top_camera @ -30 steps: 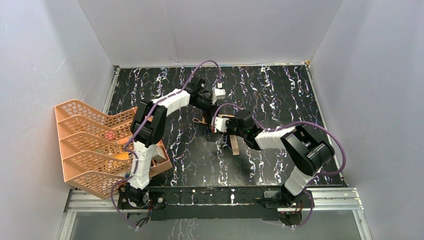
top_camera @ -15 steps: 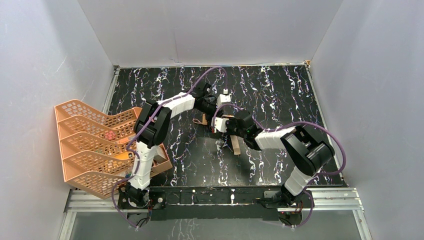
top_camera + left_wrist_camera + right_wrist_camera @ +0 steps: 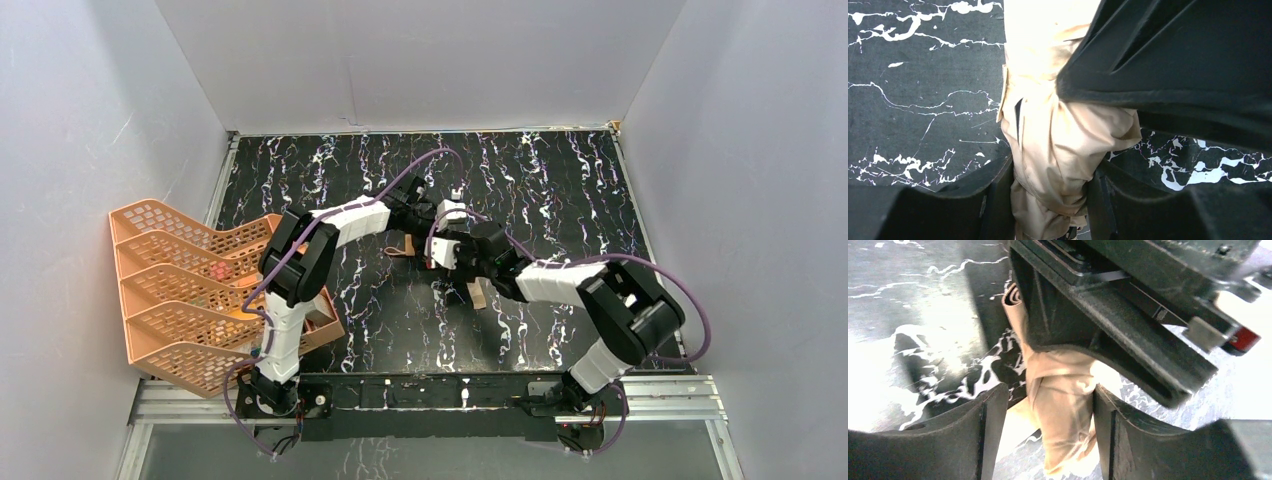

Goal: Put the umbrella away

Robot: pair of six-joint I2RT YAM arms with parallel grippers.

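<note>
Umbrella [image 3: 1058,150] folded to a creased tan bundle, lying on the black, white-veined desk [image 3: 560,190] well apart from the orange mesh rack [image 3: 170,290], outside all of its trays [image 3: 190,340]. From above, mostly hidden under the left arm [image 3: 340,215] and the right arm [image 3: 560,280]; only slivers of tan visible, one on the rack's side of their meeting point, one on the side away from the rack.

Left end effector [image 3: 1050,172] clamped on the bundle — tan cloth filling the whole gap between the two black fingers [image 3: 998,200], pressed against both and bulging out above them. Narrow, cloth pinched. Black housing [image 3: 1188,65] of the other arm crowding in just beside, covering the upper part of the bundle.

Right end effector [image 3: 1048,400] standing wide, astride the same bundle: cloth close against one finger [image 3: 1118,440], a strip of desk showing between the cloth and the other finger. Loose around the umbrella, not gripping. Left arm's black housing right ahead, touching the cloth or just short of it — cannot tell which.

Both arms bent inward from the near edge, meeting over the umbrella, purple cables [image 3: 420,170] looping above them. Rack standing at the desk's edge against the grey wall [image 3: 60,150], just beside the left arm's lower links, slanted trays stacked in tiers; small reddish and orange bits [image 3: 216,268] in two trays, too small to name.
</note>
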